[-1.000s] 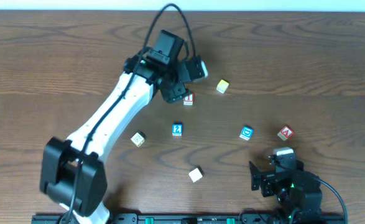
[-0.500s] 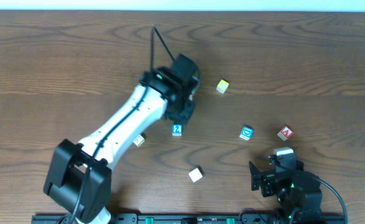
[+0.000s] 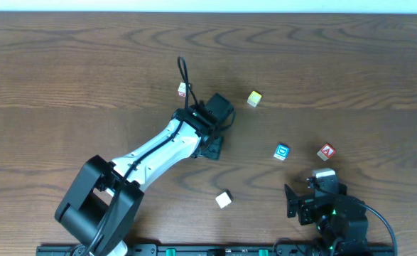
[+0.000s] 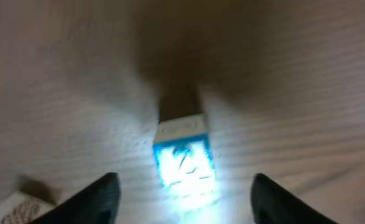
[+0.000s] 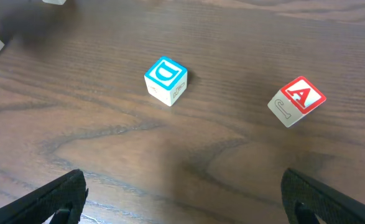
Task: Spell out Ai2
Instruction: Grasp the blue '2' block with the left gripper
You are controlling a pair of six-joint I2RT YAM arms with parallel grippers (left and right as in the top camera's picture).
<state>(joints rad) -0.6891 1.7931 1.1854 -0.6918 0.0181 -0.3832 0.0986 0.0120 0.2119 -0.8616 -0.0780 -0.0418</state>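
Note:
My left gripper (image 3: 211, 144) is open and low over the blue "2" block (image 4: 183, 163). The block sits blurred between the two fingertips (image 4: 185, 186), and the arm hides it in the overhead view. A small red-and-white block (image 3: 182, 89) lies behind the left arm. The red "A" block (image 3: 326, 151) lies at the right and also shows in the right wrist view (image 5: 297, 101). My right gripper (image 3: 320, 201) is open and empty near the front edge, with its fingers (image 5: 182, 180) short of the "A" block.
A blue "D" block (image 3: 282, 151) lies left of the "A" block and shows in the right wrist view (image 5: 166, 79). A yellow block (image 3: 254, 98) lies at the back and a white block (image 3: 224, 199) at the front. A pale block (image 4: 17, 206) lies by the left finger.
The left arm swung from the red-and-white block toward the front and now covers the blue "2" block. Another red-and-white block now shows further back-left. The right arm has not moved.

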